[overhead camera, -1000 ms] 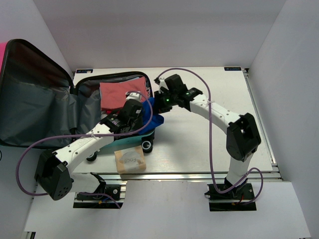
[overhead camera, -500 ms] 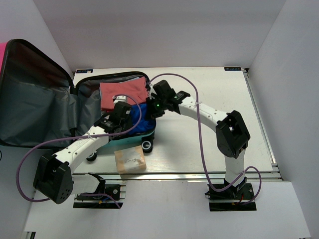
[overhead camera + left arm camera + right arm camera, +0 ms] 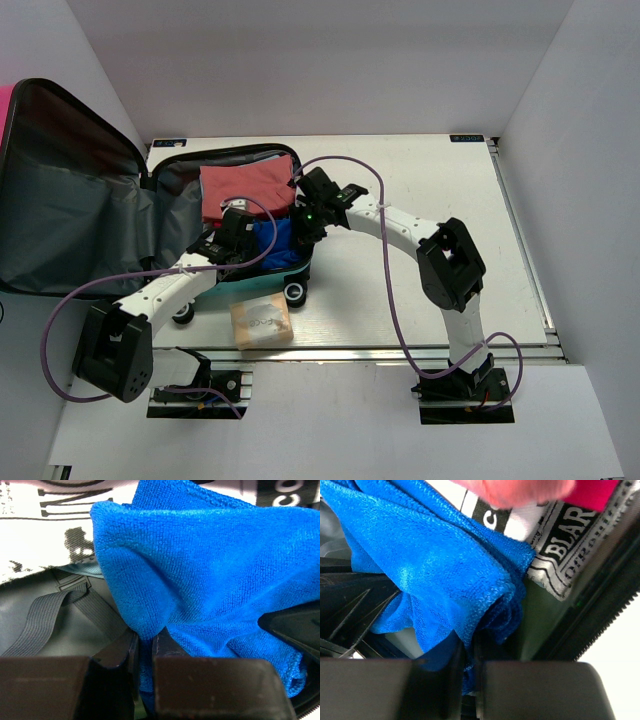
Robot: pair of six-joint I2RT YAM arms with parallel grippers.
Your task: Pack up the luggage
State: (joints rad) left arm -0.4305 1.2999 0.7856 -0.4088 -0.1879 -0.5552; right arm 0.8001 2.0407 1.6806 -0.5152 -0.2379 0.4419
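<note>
While the luggage [image 3: 90, 200] is lying open on the left side of the table [image 3: 420, 180], its dark grey lid is standing tilted back against the left wall and its teal base is sitting flat with a wheel [image 3: 295, 292] facing the near edge. Both arms are reaching into the base from either side. The left gripper [image 3: 145, 645] is pinching a fold of the blue cloth [image 3: 210, 580], fingers nearly together with only the fabric between them. The right gripper [image 3: 470, 650] is doing the same on another bunched edge of the blue cloth [image 3: 435, 570], fingers almost closed around it. In the top view the blue cloth [image 3: 272, 240] is hanging between the left gripper [image 3: 240, 228] and the right gripper [image 3: 305, 215], over the near right part of the base. A pink cloth [image 3: 245, 185] is lying farther back inside the base. A black-and-white printed fabric [image 3: 560, 555] is showing just behind the blue cloth, reading "BLAR" with the rest cut off; the left wrist view is catching more letters at the top edge, maybe "CO", not fully readable. A grey strap [image 3: 45, 620] is lying across the dark lining. A tan block [image 3: 262, 322] is sitting on the table just beside the wheel, its round mark too small to read
</note>
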